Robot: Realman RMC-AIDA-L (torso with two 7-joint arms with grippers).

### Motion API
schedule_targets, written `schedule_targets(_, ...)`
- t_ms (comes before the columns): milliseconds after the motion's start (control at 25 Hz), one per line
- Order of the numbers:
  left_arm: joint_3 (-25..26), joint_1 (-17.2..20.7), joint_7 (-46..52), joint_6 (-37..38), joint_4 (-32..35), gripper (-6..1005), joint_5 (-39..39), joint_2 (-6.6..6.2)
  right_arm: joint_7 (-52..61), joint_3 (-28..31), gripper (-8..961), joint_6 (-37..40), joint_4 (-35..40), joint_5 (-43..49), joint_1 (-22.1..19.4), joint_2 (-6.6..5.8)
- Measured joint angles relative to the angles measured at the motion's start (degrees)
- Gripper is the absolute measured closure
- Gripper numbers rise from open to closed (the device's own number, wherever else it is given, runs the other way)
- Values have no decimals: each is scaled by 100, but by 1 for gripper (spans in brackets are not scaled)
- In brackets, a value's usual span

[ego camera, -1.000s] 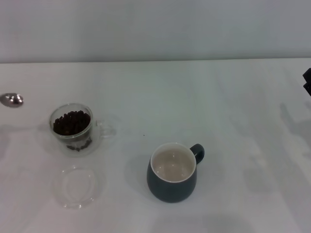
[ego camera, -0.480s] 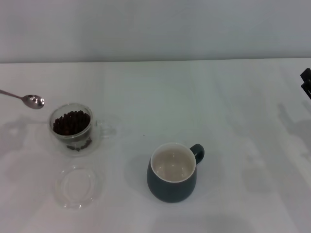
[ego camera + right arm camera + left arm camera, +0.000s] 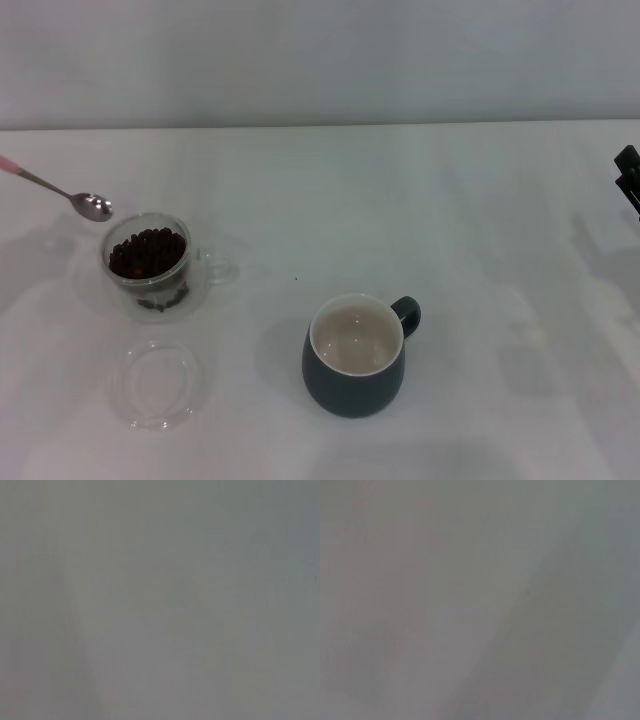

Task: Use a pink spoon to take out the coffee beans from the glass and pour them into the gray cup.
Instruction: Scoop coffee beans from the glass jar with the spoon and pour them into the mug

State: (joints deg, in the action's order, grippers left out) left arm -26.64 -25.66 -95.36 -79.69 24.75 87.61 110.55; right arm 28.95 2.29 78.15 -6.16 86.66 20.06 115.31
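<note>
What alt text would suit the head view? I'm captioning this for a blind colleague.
A pink spoon reaches in from the left edge, its empty bowl just above the rim of a glass full of coffee beans. Nearer the camera stand an empty gray cup and a clear dish.

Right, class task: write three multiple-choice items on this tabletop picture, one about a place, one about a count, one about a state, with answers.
1. Where is the metal bowl of the pink-handled spoon?
A. inside the gray mug
B. just beside the rim of the clear glass of coffee beans
C. on the flat clear glass dish

2. How many handled cups stand on the white table?
A. one
B. two
C. four

3. The dark blue-gray mug is:
A. empty
B. full of beans
C. tipped over

Answers: 1 B, the spoon's bowl hangs by the glass's rim. 2 B, glass and mug. 3 A, its cream inside shows bare.
</note>
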Motion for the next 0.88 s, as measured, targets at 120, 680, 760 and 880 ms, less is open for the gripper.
schedule_targets(120,0,-67,17,27,-21,861,-32,28,-1,7,108,-36,14,0,0,0)
schedule_targets(680,1,-285,477,245,-112,861,-578,37,-3,149,108,-299,164,0,98,-9)
schedule_targets(760,1,-282,480,325,-112,860,-643,57,-3,149,108,-314,171,0,125,-9)
schedule_targets(880,1,-281,424,450,-111,860,-667,84,-4,149,108,-318,194,0,138,-9)
